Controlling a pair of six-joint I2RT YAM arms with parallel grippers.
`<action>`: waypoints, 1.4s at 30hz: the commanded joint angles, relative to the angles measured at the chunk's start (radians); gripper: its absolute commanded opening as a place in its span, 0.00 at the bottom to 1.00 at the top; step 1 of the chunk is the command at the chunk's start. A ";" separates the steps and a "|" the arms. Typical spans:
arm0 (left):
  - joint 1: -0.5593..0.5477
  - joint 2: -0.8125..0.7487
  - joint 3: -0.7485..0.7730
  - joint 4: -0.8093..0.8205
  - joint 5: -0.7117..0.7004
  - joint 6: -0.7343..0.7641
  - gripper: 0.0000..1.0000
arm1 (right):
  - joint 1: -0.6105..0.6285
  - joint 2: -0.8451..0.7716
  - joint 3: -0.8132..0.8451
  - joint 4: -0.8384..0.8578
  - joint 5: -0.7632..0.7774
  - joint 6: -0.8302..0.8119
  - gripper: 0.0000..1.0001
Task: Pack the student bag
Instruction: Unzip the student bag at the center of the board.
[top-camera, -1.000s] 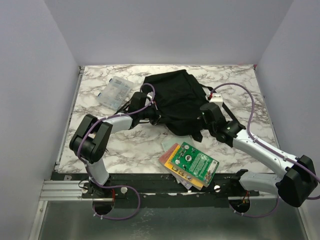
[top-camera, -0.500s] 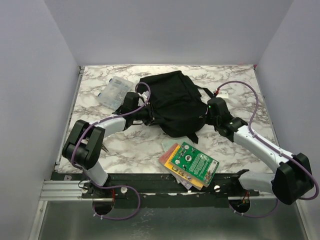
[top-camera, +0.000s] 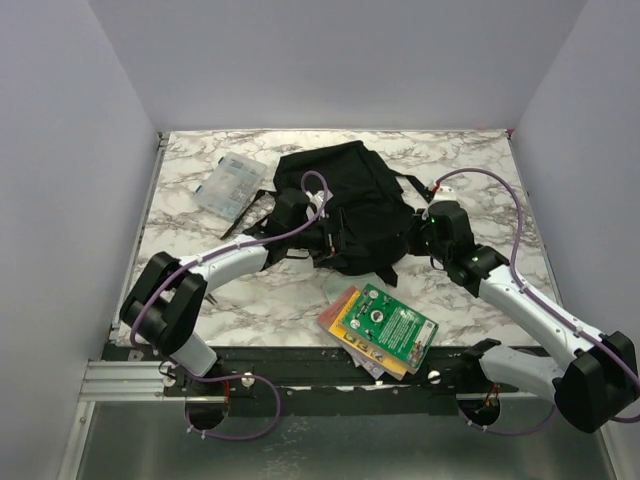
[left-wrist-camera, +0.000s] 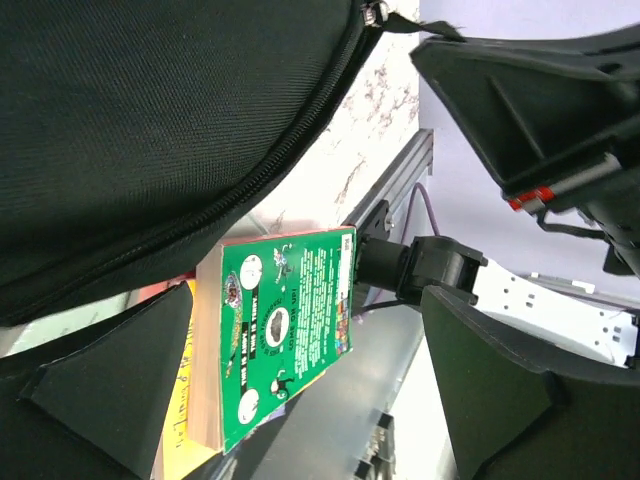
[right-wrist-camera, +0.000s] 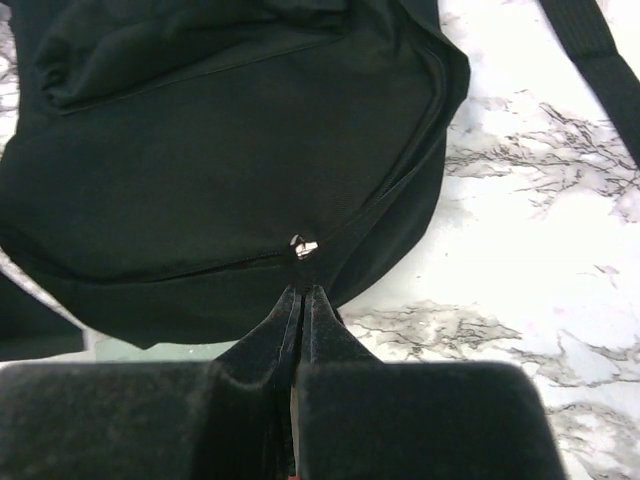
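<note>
Black fabric filled the middle of the overhead view: the student bag (top-camera: 350, 195) lay slumped at the centre of the marble table (top-camera: 470, 160), with an arm on either side. The left gripper (top-camera: 325, 235) sat against the bag's near-left edge and the right gripper (top-camera: 418, 238) against its near-right edge, probably so one could steady the cloth while the other worked the closure. A clear plastic case (top-camera: 230, 183) rested off to the bag's left. A stack of books (top-camera: 380, 325) waited near the front edge, apart from the bag and not yet packed.

From the left wrist, the jaws stood spread wide and empty, with one dark finger (left-wrist-camera: 110, 390) low on the left. The bag's fabric (left-wrist-camera: 150, 120) and its curved zipper line (left-wrist-camera: 270, 175) hung just above. A green book (left-wrist-camera: 290, 320) showed through the gap, farther off on the table. The open stance suited a grab at the bag's rim.

From the right wrist, the jaws were pressed together, and their tips met the zipper pull (right-wrist-camera: 303, 246) at the bag's lower seam. The silver slider showed just past the tips, so they appeared to pinch its tab, though the tab itself was hidden. That hold made sense for drawing the zipper open before anything went inside. A strap (right-wrist-camera: 590, 50) trailed across the marble at the upper right.
</note>
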 joint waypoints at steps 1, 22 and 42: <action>-0.028 0.112 0.078 -0.049 -0.088 -0.117 0.98 | -0.003 -0.038 0.008 0.025 -0.068 -0.014 0.00; -0.029 0.163 0.209 -0.572 -0.556 0.452 0.00 | 0.009 -0.004 0.009 -0.029 0.295 0.097 0.00; -0.152 -0.101 0.179 -0.068 -0.424 0.644 0.69 | -0.084 -0.005 0.034 0.110 -0.245 0.011 0.01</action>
